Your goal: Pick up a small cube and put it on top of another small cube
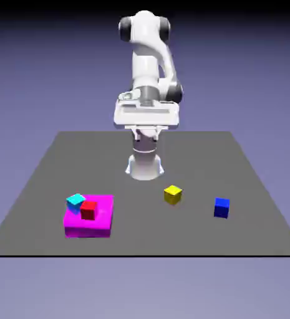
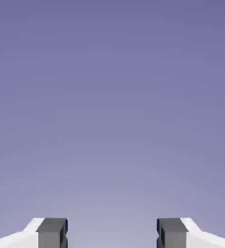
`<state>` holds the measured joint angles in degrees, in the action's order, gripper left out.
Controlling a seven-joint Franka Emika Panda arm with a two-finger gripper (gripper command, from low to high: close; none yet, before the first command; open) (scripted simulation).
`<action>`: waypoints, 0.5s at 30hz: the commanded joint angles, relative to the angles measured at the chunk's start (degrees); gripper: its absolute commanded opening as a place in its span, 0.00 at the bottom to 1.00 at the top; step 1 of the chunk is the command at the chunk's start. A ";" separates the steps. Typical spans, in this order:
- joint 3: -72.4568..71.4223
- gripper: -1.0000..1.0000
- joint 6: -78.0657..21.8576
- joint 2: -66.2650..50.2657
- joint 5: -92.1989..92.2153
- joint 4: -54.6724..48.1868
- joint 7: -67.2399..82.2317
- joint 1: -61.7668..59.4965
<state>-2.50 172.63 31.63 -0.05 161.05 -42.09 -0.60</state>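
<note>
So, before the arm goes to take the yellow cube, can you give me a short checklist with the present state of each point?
1. Pincer open and empty: ok.
2. Yellow cube free, nothing touching it: ok.
3. Blue cube stands apart, top bare: ok.
4. Red cube on the pink block, away from the path: ok.
5. Pincer above the yellow cube: not ok, hand view shows only backdrop.

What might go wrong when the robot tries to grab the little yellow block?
The claw is open and sees only backdrop, so it may aim badly at the yellow cube. The blue cube is small too, so a stack could topple. The red cube sits against the cyan cube, leaving little room.
</note>
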 commanded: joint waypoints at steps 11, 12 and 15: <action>-22.84 0.50 -12.55 -9.36 -0.43 0.49 3.38 -11.78; -24.92 0.50 -13.69 -10.21 -0.47 0.53 3.68 -12.85; -31.15 0.50 -17.11 -12.76 -0.59 0.67 4.60 -16.06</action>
<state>-33.65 155.52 18.87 -0.64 161.72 -37.48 -16.66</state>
